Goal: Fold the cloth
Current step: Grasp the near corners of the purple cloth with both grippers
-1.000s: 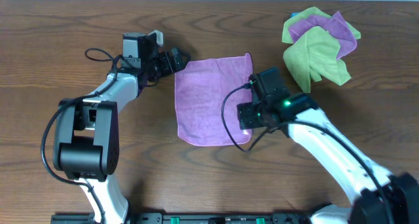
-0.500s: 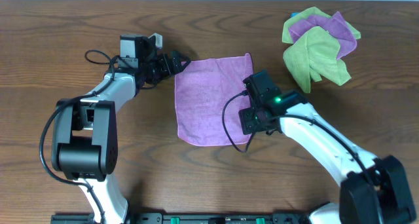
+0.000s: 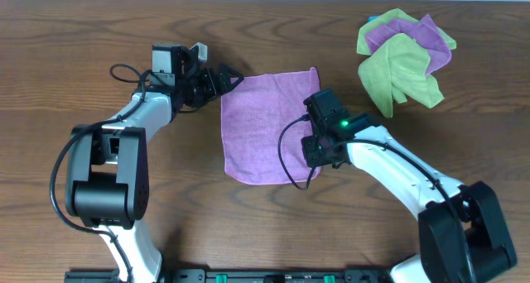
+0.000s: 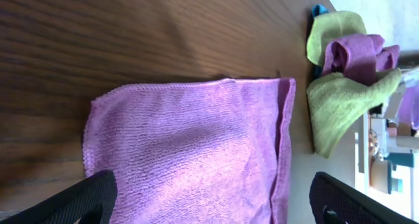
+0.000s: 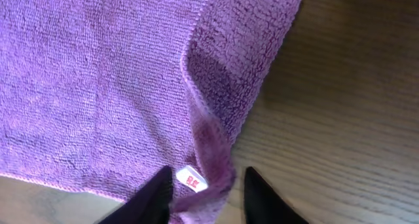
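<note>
A purple cloth (image 3: pixel 267 126) lies flat in the middle of the wooden table. My left gripper (image 3: pixel 225 79) is open at the cloth's far left corner; in the left wrist view its fingers (image 4: pixel 85 201) stand wide apart over the cloth (image 4: pixel 196 145). My right gripper (image 3: pixel 317 155) is at the cloth's right edge near the front corner. In the right wrist view it (image 5: pixel 206 198) is closing on a raised ridge of the cloth's edge (image 5: pixel 213 158), beside a white tag (image 5: pixel 191 179).
A pile of green and purple cloths (image 3: pixel 406 55) lies at the back right, apart from the purple cloth; it also shows in the left wrist view (image 4: pixel 347 99). The right arm's cable (image 3: pixel 286 163) loops over the cloth's front right part.
My right gripper has come down onto the cloth's right edge, and the edge is gathered between its fingers. The left gripper has barely moved.
</note>
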